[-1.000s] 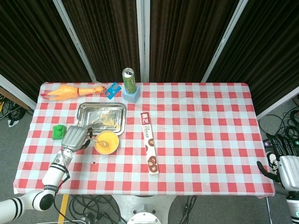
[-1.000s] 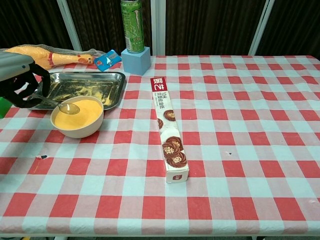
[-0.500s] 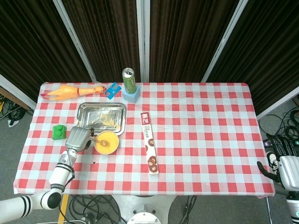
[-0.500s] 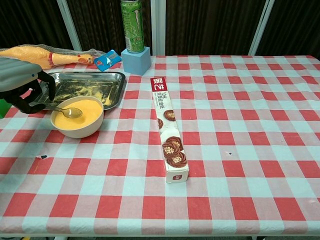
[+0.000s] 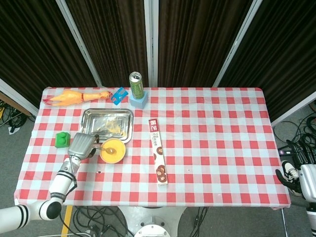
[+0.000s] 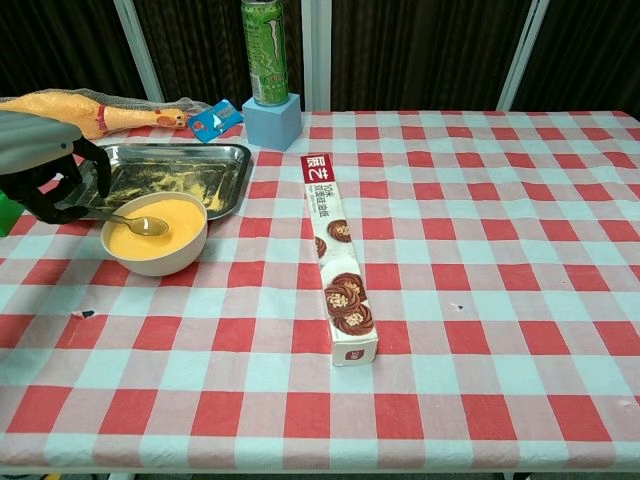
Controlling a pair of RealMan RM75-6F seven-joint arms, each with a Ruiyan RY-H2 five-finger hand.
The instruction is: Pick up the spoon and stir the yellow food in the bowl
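A cream bowl (image 6: 155,243) (image 5: 111,150) of yellow food stands left of centre, just in front of the metal tray. A metal spoon (image 6: 137,222) lies with its head in the yellow food and its handle running left. My left hand (image 6: 45,165) (image 5: 82,146) grips that handle at the bowl's left side, fingers curled around it. My right hand (image 5: 302,175) hangs off the table's right edge, low in the head view; its fingers are too small to read.
A metal tray (image 6: 175,175) with yellow crumbs sits behind the bowl. A long biscuit box (image 6: 338,266) lies right of it. At the back stand a green can (image 6: 263,37) on a blue block (image 6: 271,120), a rubber chicken (image 6: 95,110), a blue card (image 6: 213,118). A green block (image 5: 61,139) sits left.
My left hand has shifted slightly right and toward the bowl with the spoon, whose head has moved a little within the yellow food. The right hand has barely moved.
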